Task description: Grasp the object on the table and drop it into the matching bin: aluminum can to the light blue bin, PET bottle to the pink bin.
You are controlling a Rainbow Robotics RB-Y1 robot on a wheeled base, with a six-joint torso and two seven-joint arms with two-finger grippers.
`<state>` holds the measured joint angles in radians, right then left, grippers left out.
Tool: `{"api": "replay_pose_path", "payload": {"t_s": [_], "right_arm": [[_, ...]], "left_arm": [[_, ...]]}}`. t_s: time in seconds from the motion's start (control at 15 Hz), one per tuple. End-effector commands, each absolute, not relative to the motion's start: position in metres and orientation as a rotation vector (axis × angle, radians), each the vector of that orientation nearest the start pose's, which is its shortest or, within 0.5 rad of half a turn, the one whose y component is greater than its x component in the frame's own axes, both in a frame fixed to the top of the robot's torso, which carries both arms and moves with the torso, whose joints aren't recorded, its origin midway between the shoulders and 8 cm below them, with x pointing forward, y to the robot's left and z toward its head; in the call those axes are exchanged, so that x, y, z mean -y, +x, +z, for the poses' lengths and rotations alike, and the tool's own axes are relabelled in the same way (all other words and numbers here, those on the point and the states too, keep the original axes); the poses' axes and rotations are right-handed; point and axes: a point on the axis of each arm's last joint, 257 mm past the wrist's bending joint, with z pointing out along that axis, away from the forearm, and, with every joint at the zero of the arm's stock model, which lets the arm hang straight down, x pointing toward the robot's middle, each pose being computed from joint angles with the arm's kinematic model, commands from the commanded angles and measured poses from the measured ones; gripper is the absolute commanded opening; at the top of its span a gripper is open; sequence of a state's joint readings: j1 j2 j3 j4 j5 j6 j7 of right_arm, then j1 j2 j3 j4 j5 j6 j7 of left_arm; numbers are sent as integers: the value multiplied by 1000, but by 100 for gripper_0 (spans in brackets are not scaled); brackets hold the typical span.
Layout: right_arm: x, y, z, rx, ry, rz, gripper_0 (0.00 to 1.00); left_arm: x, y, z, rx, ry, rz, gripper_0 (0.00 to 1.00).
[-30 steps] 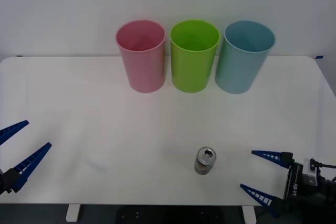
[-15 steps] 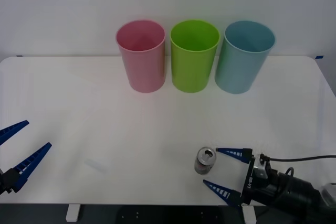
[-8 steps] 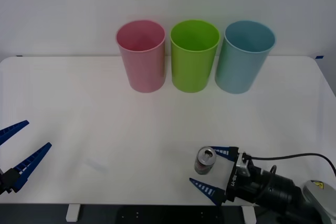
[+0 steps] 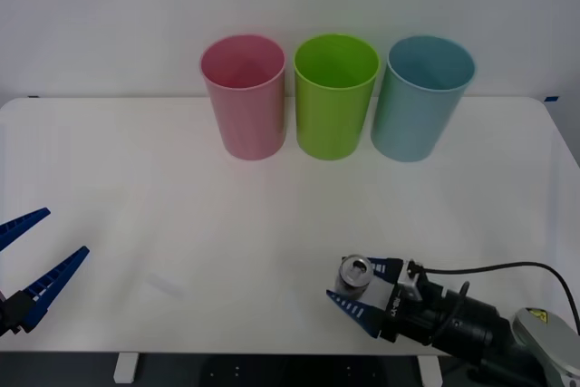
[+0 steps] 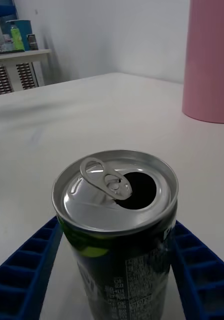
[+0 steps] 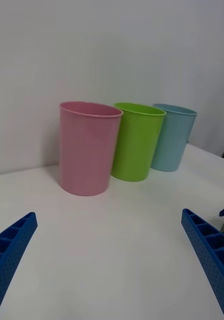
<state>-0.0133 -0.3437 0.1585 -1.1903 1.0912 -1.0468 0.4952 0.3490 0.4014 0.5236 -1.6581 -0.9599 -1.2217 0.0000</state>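
Three cup-shaped bins stand in a row near the far edge of the table point(image 4: 136, 188): the pink bin point(image 4: 243, 97) toward the left side, a lime green bin point(image 4: 334, 97) in the middle, and the light blue bin point(image 4: 420, 98) toward the right side, each just beside its neighbour. At the near edge, right of centre, the right gripper point(image 4: 364, 286) lies low over the tabletop with its blue ribbed fingers point(image 5: 27, 262) set on either side of the aluminum can point(image 4: 353, 275), against or nearly against its wall; full closure cannot be told. This can stands upright, its silver top and pull-tab opening facing up, well apart from the bins. Near the near left corner, the left gripper point(image 4: 29, 261) hovers with its fingers spread wide, holding nothing.
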Motion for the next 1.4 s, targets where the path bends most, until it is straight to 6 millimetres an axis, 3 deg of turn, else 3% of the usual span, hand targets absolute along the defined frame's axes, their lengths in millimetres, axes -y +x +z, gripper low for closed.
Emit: {"api": "replay_pose_path", "payload": {"t_s": [0.07, 0.47, 0.67, 1.07, 1.4], "right_arm": [[92, 387, -331, -1439, -952, 716, 0], [93, 393, -322, -1429, -920, 726, 0], [114, 408, -310, -1428, -859, 692, 0], [148, 434, -257, -1402, -722, 704, 0], [192, 452, -193, -1360, -598, 712, 0]], "left_arm": [[-330, 342, -169, -1441, 465, -567, 100], [-330, 342, -169, -1441, 465, -567, 100], [-330, 342, -169, -1441, 465, -567, 100], [-330, 342, -169, -1441, 465, -567, 100], [-330, 342, -169, -1441, 465, -567, 100]]}}
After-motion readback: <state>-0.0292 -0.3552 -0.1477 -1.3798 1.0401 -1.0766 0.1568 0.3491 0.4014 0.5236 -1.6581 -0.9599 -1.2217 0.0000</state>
